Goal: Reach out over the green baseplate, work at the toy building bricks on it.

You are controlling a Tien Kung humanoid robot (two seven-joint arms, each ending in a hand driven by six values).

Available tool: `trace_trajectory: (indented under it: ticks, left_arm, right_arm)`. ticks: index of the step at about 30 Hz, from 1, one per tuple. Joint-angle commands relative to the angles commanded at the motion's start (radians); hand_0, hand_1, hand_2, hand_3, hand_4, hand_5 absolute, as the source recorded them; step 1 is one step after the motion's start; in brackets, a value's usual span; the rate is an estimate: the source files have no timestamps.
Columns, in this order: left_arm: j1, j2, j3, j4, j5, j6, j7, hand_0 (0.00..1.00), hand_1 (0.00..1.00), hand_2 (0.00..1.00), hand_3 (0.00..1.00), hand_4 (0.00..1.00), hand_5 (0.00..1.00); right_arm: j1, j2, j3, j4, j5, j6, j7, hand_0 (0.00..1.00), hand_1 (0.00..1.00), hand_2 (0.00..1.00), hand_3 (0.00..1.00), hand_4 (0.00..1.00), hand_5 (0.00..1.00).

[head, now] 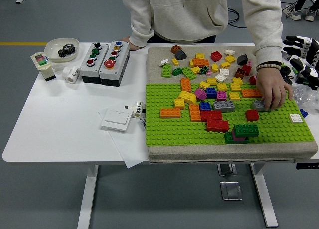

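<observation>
The green baseplate (169, 129) lies on a beige mat (209, 153) at the table's right half. Many loose bricks are scattered over its far half, among them an orange brick (170, 113), a grey brick (224, 106), a red stack (213, 120) and a dark green stack (242, 131) near the front. A person's hand (273, 92) presses down on a grey brick (258, 105) at the plate's right side. My right hand (301, 59), black and white, rests at the right edge beyond the mat with relaxed fingers, holding nothing. My left hand is out of sight.
Two grey button boxes (103, 62) stand left of the mat, with a white bowl (61, 49) holding a gear to their left. A white switch plate (116, 119) and paper lie beside the baseplate's left edge. The person's other hand (130, 42) rests at the far edge.
</observation>
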Motion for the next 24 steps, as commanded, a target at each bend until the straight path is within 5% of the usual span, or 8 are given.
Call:
trace_trajectory:
  ticks: [24]
  left_arm:
    - [0.006,0.006,-0.015,-0.001,0.032,0.002,0.009,0.633,0.730,0.716,0.562,0.599,0.610]
  right_arm:
    - [-0.004,0.000,0.001,-0.016,-0.002,-0.012,-0.007,0.834,0.778,0.793,0.826,0.968,0.656]
